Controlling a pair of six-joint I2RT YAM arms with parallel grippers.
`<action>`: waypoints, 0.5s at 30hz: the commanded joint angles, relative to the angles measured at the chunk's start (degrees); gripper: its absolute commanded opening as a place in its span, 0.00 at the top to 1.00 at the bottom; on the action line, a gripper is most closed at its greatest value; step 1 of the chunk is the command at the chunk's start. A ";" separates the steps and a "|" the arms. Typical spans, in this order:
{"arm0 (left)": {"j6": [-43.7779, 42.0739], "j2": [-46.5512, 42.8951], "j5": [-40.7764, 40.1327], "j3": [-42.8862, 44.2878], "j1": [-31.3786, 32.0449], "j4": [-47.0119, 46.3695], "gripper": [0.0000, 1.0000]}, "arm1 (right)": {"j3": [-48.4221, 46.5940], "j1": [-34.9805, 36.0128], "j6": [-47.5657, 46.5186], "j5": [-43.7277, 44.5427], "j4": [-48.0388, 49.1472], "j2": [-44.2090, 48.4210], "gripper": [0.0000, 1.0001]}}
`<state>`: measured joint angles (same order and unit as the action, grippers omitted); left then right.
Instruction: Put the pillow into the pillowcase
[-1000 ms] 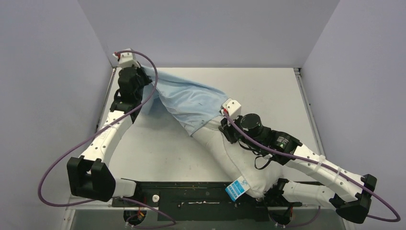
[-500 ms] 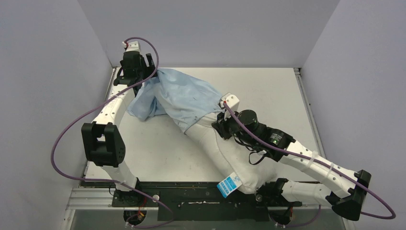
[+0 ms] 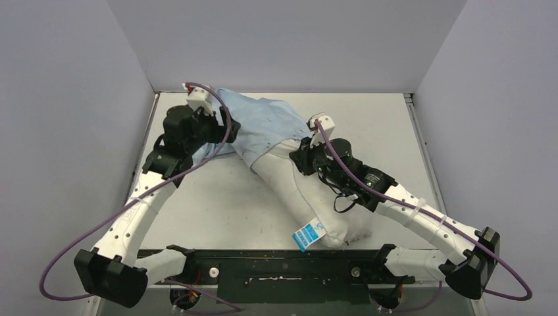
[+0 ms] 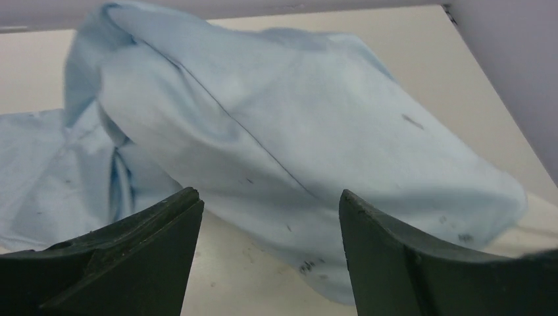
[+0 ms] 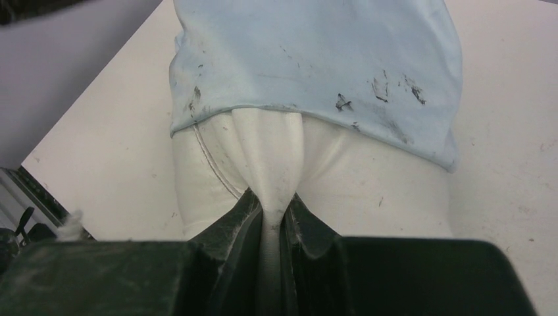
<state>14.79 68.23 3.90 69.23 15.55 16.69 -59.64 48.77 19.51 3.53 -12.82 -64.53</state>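
The white pillow (image 3: 309, 197) lies slantwise across the table, its blue tag (image 3: 308, 234) at the near corner. Its far end sits inside the light blue pillowcase (image 3: 263, 125), whose wrinkled rim crosses the pillow. My right gripper (image 3: 301, 155) is shut on a pinched fold of the pillow (image 5: 368, 191) just below the rim of the pillowcase (image 5: 316, 59); the jaws (image 5: 273, 205) squeeze white fabric. My left gripper (image 3: 228, 128) stands open beside the pillowcase's left side. In the left wrist view the pillowcase (image 4: 276, 118) bulges ahead of the open left gripper (image 4: 268, 195), with nothing between the fingers.
Grey walls close in the table on the left, back and right. A flat loose flap of the pillowcase (image 4: 39, 171) lies on the table to the left. A black rail (image 3: 276, 266) runs along the near edge between the arm bases. Purple cables loop off both arms.
My left gripper let go of the pillowcase, opened, and swung from the far left corner rightward. The pillowcase slumped over the pillow. My right gripper pushed the pillow farther in.
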 commanded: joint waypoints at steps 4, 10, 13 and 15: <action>-1.53 -8.83 5.08 -15.98 9.30 -10.38 0.29 | -4.53 -3.19 4.82 -1.87 14.57 -0.08 1.00; -1.81 -8.50 3.71 -19.68 10.93 -12.31 0.32 | -4.16 -4.92 6.43 -3.09 15.75 -0.72 1.00; -2.12 -7.23 3.94 -20.54 11.33 -14.03 0.33 | -3.82 -5.34 6.98 -3.09 16.20 -0.86 1.00; -2.13 -6.85 5.10 -21.44 11.59 -15.79 0.32 | -3.66 -5.63 7.24 -3.09 16.40 -0.79 1.00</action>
<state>13.74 60.75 7.75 48.75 26.41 8.58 -59.68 43.88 24.64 0.58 -8.84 -66.43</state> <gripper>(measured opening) 0.676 0.105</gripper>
